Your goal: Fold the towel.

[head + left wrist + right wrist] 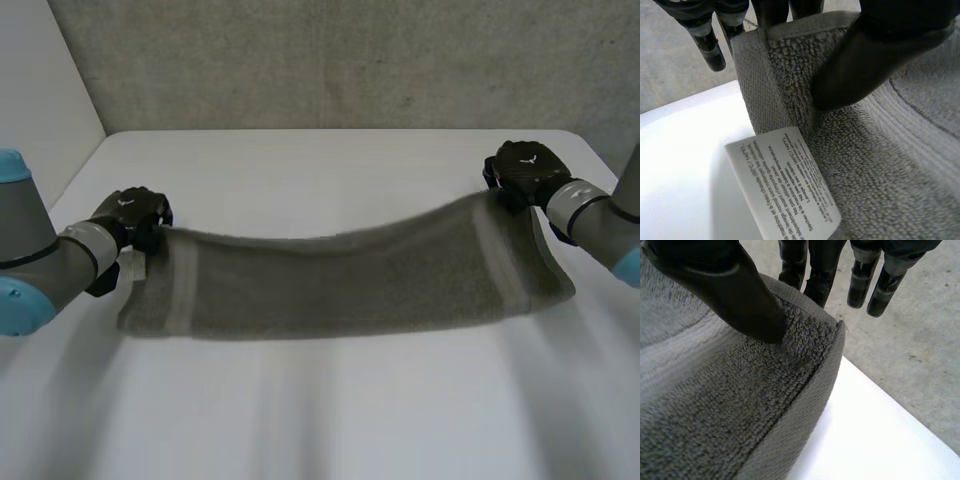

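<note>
My left robot hand (130,215) and right robot hand (525,170) each pinch a far corner of the towel (340,280), so it's stretched 9-to-3 between them. The loose edge sags toward 6, probably touching the table (330,420).

The towel (880,165) hides the fingertips of the left hand (875,55) behind its pinched corner, and those of the right hand (730,290) likewise. The label (785,185) carries washing instructions in French. The left arm (40,260) is cut off at nine o'clock, the right arm (600,220) at three o'clock.
</note>
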Controlling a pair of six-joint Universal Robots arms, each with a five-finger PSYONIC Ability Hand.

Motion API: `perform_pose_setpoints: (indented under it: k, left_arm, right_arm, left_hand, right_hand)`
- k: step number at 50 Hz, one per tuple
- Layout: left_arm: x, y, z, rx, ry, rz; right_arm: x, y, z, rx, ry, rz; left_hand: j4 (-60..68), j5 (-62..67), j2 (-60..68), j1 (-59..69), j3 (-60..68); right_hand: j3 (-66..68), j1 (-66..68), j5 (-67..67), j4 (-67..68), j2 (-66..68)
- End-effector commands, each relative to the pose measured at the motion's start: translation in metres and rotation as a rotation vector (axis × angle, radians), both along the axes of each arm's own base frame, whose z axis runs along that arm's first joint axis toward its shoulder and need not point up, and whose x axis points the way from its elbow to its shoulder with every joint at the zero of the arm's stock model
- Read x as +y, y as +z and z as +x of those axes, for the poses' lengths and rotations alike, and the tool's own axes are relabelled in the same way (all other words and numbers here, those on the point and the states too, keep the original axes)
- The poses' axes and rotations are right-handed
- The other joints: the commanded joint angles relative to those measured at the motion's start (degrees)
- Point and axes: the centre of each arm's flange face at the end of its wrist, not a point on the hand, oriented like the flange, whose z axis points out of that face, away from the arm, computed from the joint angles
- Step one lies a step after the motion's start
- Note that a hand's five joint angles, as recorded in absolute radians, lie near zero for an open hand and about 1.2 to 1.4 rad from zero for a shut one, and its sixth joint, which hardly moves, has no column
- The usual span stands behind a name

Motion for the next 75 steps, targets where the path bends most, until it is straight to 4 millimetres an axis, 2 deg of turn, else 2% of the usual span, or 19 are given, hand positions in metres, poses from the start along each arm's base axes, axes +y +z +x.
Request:
perform_pose_setpoints:
  k: [1,10,15,18,24,27,29,31,37,39,41,42,44,48,50,55,73,74,75]
  left_arm:
    - [-0.004,-0.007,0.0,-0.016,0.022,-0.004]
    - [-0.005,-0.015,-0.002,-0.075,0.0,-0.013]
    - [0.003,-0.001,-0.005,-0.072,-0.003,-0.028]
    - [0.007,0.005,-0.004,-0.069,-0.002,-0.03]
    - [0.042,0.045,0.002,-0.058,-0.004,-0.043]
    - [0.054,0.055,0.003,-0.054,-0.004,-0.05]
    - [0.067,0.065,0.006,-0.054,-0.003,-0.064]
    - [0.094,0.077,0.008,-0.046,-0.007,-0.08]
    - [0.105,0.08,0.01,-0.012,-0.028,-0.083]
    - [0.089,0.073,0.021,0.003,0.001,-0.056]
    - [0.079,0.061,0.022,0.002,0.004,-0.02]
    - [0.079,0.061,0.022,0.002,0.004,-0.02]
    - [0.059,0.034,0.018,-0.005,0.001,0.058]
    - [0.049,0.02,0.012,-0.015,-0.011,0.101]
    - [0.045,0.014,0.011,-0.019,-0.01,0.12]
    - [0.028,-0.003,0.012,-0.042,0.019,0.143]
    - [0.021,-0.007,0.01,-0.045,0.018,0.129]
    - [0.021,-0.007,0.01,-0.042,0.016,0.126]
    - [0.021,-0.007,0.01,-0.042,0.016,0.126]
  right_arm:
    - [-0.013,-0.021,0.005,0.007,-0.028,-0.03]
    - [-0.018,-0.041,0.004,0.015,-0.047,0.0]
    - [-0.008,-0.044,0.003,0.019,-0.048,0.041]
    - [0.003,-0.025,-0.003,0.013,-0.049,0.041]
    - [0.04,0.027,-0.018,-0.01,-0.04,0.014]
    - [0.051,0.036,-0.022,-0.017,-0.028,0.014]
    - [0.076,0.054,-0.03,-0.026,-0.011,0.011]
    - [0.085,0.06,-0.036,-0.031,-0.016,0.007]
    - [0.091,0.074,-0.055,-0.042,-0.037,-0.021]
    - [0.081,0.07,-0.058,-0.041,-0.049,-0.017]
    - [0.059,0.035,-0.057,-0.038,-0.049,0.068]
    - [0.058,0.035,-0.057,-0.038,-0.049,0.068]
    - [0.042,0.014,-0.058,-0.029,-0.061,0.136]
    - [0.034,0.004,-0.058,0.0,-0.075,0.179]
    - [0.029,-0.011,-0.044,0.052,-0.052,0.192]
    - [0.02,-0.023,-0.037,0.093,-0.047,0.178]
    - [0.012,-0.042,-0.026,0.113,-0.046,0.178]
    - [0.012,-0.042,-0.024,0.119,-0.05,0.175]
    - [0.012,-0.042,-0.024,0.119,-0.05,0.175]
  left_hand:
    - [-3.2,3.3,6.2,4.9,-2.4]
    - [-3.2,3.3,6.2,4.9,-2.4]
    - [-3.2,3.3,6.2,4.9,-2.4]
    - [-3.2,3.3,6.2,4.9,-2.4]
    - [-3.2,3.3,6.2,4.9,-2.4]
    - [-3.2,3.3,6.2,4.9,-2.4]
    - [-3.2,3.3,6.2,4.9,-2.4]
    - [-3.2,3.3,6.2,4.9,-2.4]
    - [-3.2,3.3,6.2,4.9,-2.4]
    - [-3.2,3.3,6.2,4.9,-2.4]
    - [-3.2,3.3,6.2,4.9,-2.4]
    - [-3.2,3.3,6.2,4.9,-2.4]
    - [-3.2,3.3,6.2,4.9,-2.4]
    - [-3.2,3.3,6.2,4.9,-2.4]
    - [-3.2,3.3,6.2,4.9,-2.4]
    - [-3.2,3.3,6.2,4.9,-2.4]
    - [-3.2,3.3,6.2,4.9,-2.4]
    - [-3.2,3.3,6.2,4.9,-2.4]
    - [-3.2,3.3,6.2,4.9,-2.4]
  right_hand:
    - [-2.9,4.7,4.3,-4.4,4.9]
    - [-2.9,4.7,4.3,-4.4,4.9]
    - [-2.9,4.7,4.3,-4.4,4.9]
    - [-2.9,4.7,4.3,-4.4,4.9]
    - [-2.9,4.7,4.3,-4.4,4.9]
    - [-2.9,4.7,4.3,-4.4,4.9]
    - [-2.9,4.7,4.3,-4.4,4.9]
    - [-2.9,4.7,4.3,-4.4,4.9]
    - [-2.9,4.7,4.3,-4.4,4.9]
    - [-2.9,4.7,4.3,-4.4,4.9]
    - [-2.9,4.7,4.3,-4.4,4.9]
    - [-2.9,4.7,4.3,-4.4,4.9]
    - [-2.9,4.7,4.3,-4.4,4.9]
    - [-2.9,4.7,4.3,-4.4,4.9]
    - [-2.9,4.7,4.3,-4.4,4.9]
    - [-2.9,4.7,4.3,-4.4,4.9]
    - [-2.9,4.6,4.2,-4.4,4.8]
    - [-2.9,-29.5,-29.9,-4.4,-29.3]
    - [-2.9,-29.8,-30.3,-4.4,-29.7]
